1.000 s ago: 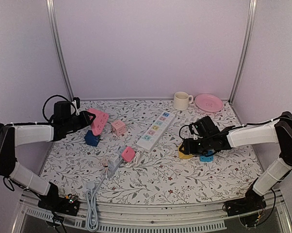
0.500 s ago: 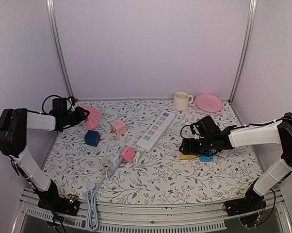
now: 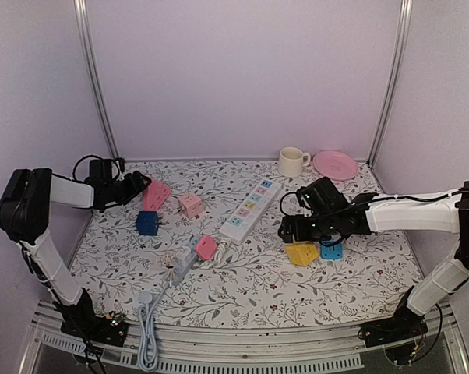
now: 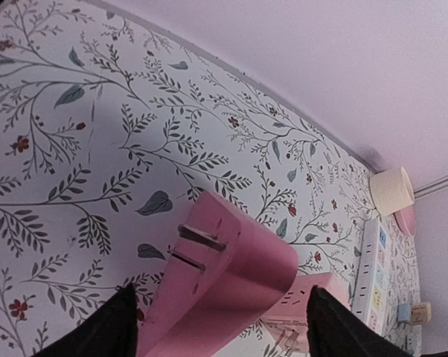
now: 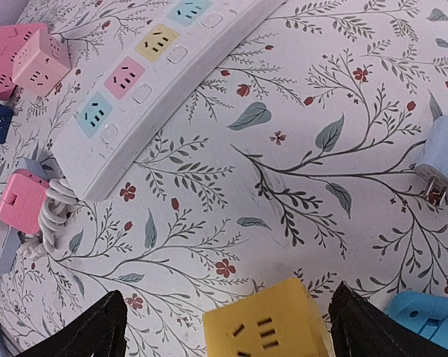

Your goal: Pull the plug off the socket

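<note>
1. Table: a floral cloth carrying a scatter of plugs and socket blocks.

2. Strip: a long white strip lying at an angle near the centre. None of its coloured outlets visible from the right wrist has anything seated in it.

3. Plug: a pink block at the far left of the table, just beside the left arm's tip. It lies on its side with two flat prongs bare and is seated in no socket. Judged as a hard moulded plastic shell, it should be light, rigid and fairly smooth, so pads could slide on it. The best hold is across its two broad flat sides, well clear of the prongs. A seated plug should be pulled straight along the prong line, since twisting may bend the prongs.

4. Cube: a yellow socket block right of the strip, slots facing up, with nothing plugged into it.

5. Left gripper: the jaws stand apart with the plug lying between them. The near finger sits just beside the shell, and whether it touches cannot be told. Nothing is clamped.

6. Right gripper: the jaws are spread wide and straddle the cube, with cloth visible on both sides. It holds nothing.
</note>
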Available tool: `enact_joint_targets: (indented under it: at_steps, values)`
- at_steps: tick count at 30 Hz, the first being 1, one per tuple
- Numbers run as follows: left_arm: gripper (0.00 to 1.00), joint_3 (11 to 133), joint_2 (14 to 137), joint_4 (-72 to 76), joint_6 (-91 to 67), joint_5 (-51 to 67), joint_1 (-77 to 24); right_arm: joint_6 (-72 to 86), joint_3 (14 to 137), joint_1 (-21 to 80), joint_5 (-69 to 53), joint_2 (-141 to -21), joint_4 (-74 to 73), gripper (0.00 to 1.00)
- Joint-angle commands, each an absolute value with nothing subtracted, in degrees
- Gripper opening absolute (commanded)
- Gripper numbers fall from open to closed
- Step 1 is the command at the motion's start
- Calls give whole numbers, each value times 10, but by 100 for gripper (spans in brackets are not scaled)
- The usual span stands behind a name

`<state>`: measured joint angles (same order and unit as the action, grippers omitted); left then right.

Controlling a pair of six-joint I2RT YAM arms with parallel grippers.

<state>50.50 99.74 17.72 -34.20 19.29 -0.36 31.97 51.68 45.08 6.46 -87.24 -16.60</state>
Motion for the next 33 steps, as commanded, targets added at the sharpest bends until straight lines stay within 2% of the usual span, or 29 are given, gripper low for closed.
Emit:
enact_joint_targets:
  at_steps: [1, 11, 17, 22, 26, 31, 33]
  values:
    - [95, 487, 955, 187, -332, 185, -3, 312, 546, 465, 88, -889, -182, 96]
    - [97, 422, 831, 154, -302, 129, -57, 295, 628, 496, 87, -954, -183, 96]
    - [97, 362, 749, 133, -288, 99, -129, 277, 686, 518, 89, -1000, -184, 95]
    - [92, 344, 708, 97, -279, 80, -215, 265, 723, 526, 83, -1030, -186, 94]
    - [83, 341, 692, 58, -282, 79, -272, 261, 739, 530, 80, -1045, -186, 94]
    - [66, 339, 703, 5, -286, 68, -331, 260, 756, 532, 74, -1064, -186, 94]
    - [64, 333, 706, -3, -292, 65, -352, 260, 763, 535, 72, -1070, -186, 94]
